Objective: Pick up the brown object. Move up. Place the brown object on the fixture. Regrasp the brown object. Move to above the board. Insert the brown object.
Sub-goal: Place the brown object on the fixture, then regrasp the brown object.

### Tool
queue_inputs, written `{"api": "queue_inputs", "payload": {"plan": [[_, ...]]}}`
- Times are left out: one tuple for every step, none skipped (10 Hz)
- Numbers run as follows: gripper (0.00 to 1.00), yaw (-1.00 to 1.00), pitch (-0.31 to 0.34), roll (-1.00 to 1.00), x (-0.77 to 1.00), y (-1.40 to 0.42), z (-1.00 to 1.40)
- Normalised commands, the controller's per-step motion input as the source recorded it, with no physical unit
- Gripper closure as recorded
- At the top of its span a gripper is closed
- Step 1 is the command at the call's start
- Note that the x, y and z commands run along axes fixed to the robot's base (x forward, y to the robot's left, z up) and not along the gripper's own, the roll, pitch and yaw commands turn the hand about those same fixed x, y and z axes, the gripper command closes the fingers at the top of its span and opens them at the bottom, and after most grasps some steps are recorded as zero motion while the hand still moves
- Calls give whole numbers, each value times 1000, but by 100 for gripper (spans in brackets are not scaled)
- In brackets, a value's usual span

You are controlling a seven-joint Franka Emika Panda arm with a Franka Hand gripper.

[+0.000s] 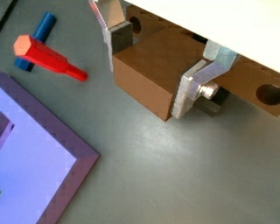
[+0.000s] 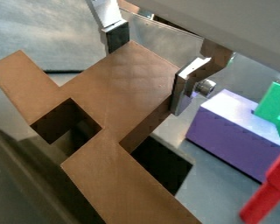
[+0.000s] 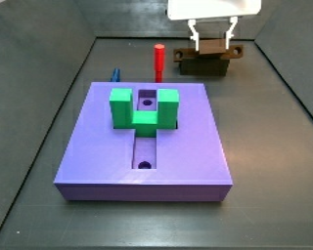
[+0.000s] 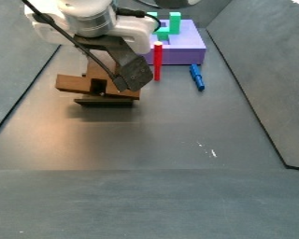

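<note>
- Gripper (image 1: 161,63): plates straddle the bar (image 1: 166,74), pads look closed on its faces. Clamped, not parted, as far as I can tell.
- Bar sits between the fingers, held by the gripper.
- Step: likely the placing on the fixture. Next: release.
- Board (image 3: 81,146) well away from the gripper; green block (image 3: 142,107) over its slot, red peg (image 3: 159,60) between.
</note>
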Motion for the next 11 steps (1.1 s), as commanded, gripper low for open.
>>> {"api": "queue_inputs", "payload": {"plan": [[100,-174,131,0,-54,97,-149],[100,-97,40,0,-63,69,-191],[100,0,54,29,0,0,-249],[100,0,37,0,0,0,-151],[100,0,54,0,0,0,-197],[100,0,186,9,0,0,-260],[100,0,260,17,29,0,-366],[100,0,146,0,6,0,-260],[100,0,0,0,0,0,0],[0,0,0,0,0,0,0],[0,0,0,29,0,-23,0]]}}
